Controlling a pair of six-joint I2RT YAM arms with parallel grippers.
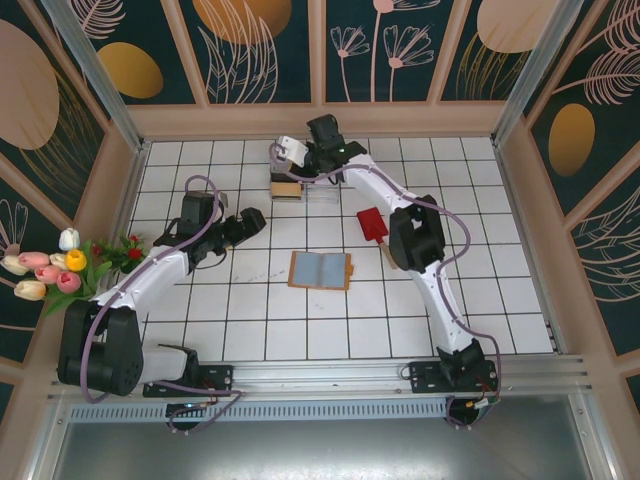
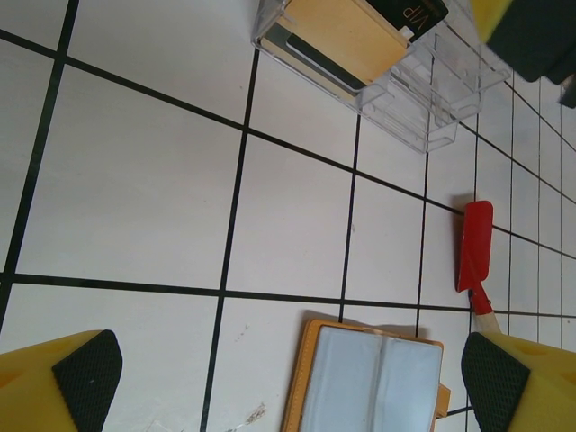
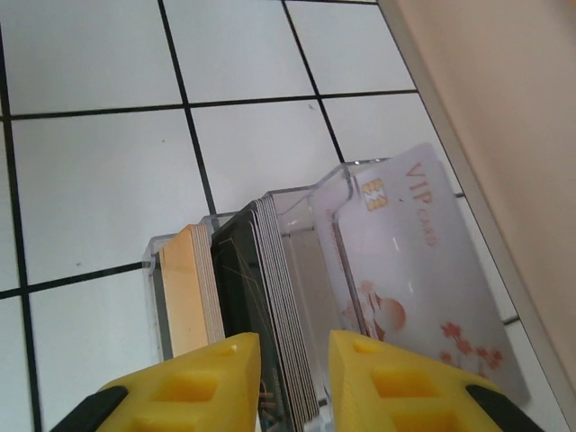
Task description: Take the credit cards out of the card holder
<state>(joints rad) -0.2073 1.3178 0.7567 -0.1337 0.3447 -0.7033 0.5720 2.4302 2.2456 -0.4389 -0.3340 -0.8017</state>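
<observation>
Right gripper (image 3: 294, 360), mine: narrowly apart over credit cards (image 3: 274, 297) in clear box (image 3: 335, 191), grip unclear. Left gripper (image 2: 290, 369): wide open. Card holder (image 1: 320, 270): still holding cards.

Overhead, wrists close (left shares card holder (image 2: 371, 382))

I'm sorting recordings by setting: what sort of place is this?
Probably a purpose-built robot test cell, not a real room: a white tiled tabletop boxed in by leaf-patterned wall panels, aluminium rails along the near edge, and tulips as decoration.
</observation>
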